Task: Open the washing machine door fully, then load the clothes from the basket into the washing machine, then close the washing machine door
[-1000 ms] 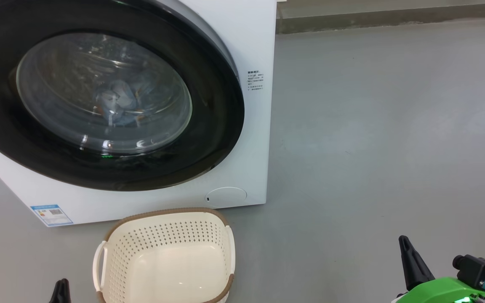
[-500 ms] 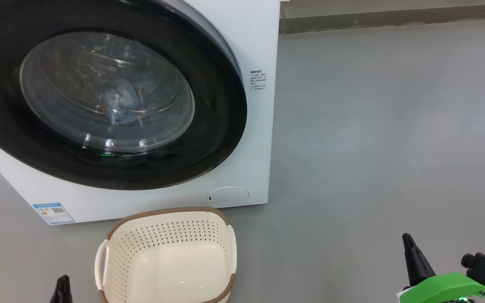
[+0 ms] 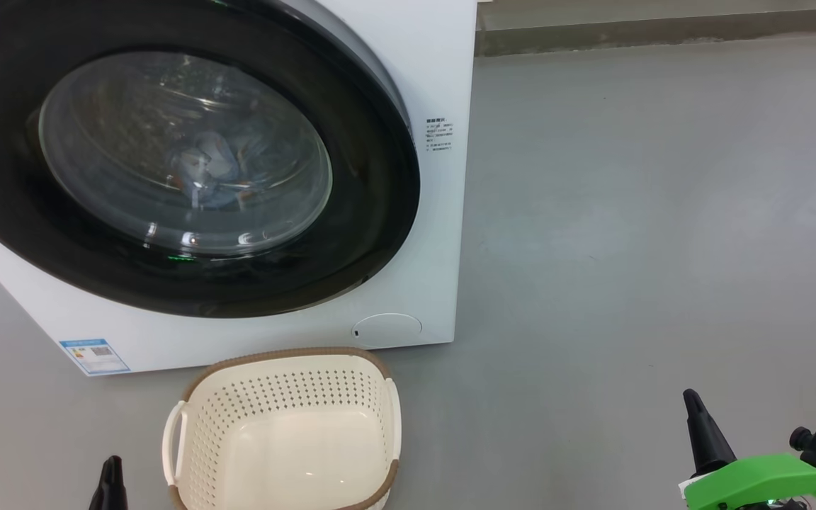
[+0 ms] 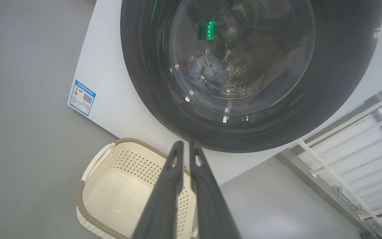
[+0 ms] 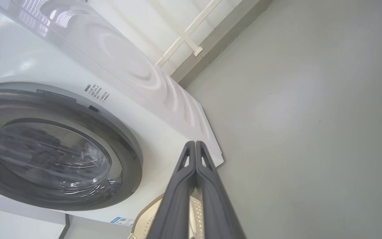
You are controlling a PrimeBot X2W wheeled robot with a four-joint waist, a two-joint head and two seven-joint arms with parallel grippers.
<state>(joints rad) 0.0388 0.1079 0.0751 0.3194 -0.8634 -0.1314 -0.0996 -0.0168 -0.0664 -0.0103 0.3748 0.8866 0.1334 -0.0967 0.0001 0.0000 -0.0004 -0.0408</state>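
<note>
The washing machine (image 3: pixel 443 64) stands at the upper left of the head view, and its door (image 3: pixel 372 177) lies flat against the front, closed. Through the glass I see the light blue clothes (image 3: pixel 213 170) lying in the drum; the left wrist view also catches the clothes (image 4: pixel 207 71). In front of the machine the basket (image 3: pixel 287 356) sits on the floor with nothing in it. My left gripper (image 3: pixel 112 471) is low beside the basket's left handle, fingers together (image 4: pixel 185 146). Over bare floor at the lower right, my right gripper (image 3: pixel 695 407) is shut, holding nothing (image 5: pixel 195 143).
Grey floor (image 3: pixel 627 248) stretches to the right of the machine up to a skirting strip (image 3: pixel 663 32). A blue label (image 3: pixel 94 355) and a round service flap (image 3: pixel 387 327) mark the machine's lower front. A white railing (image 4: pixel 353 132) runs beside the machine.
The whole head picture has slid a little to the right, so the camera moved. The door stays closed and both grippers stay low and shut.
</note>
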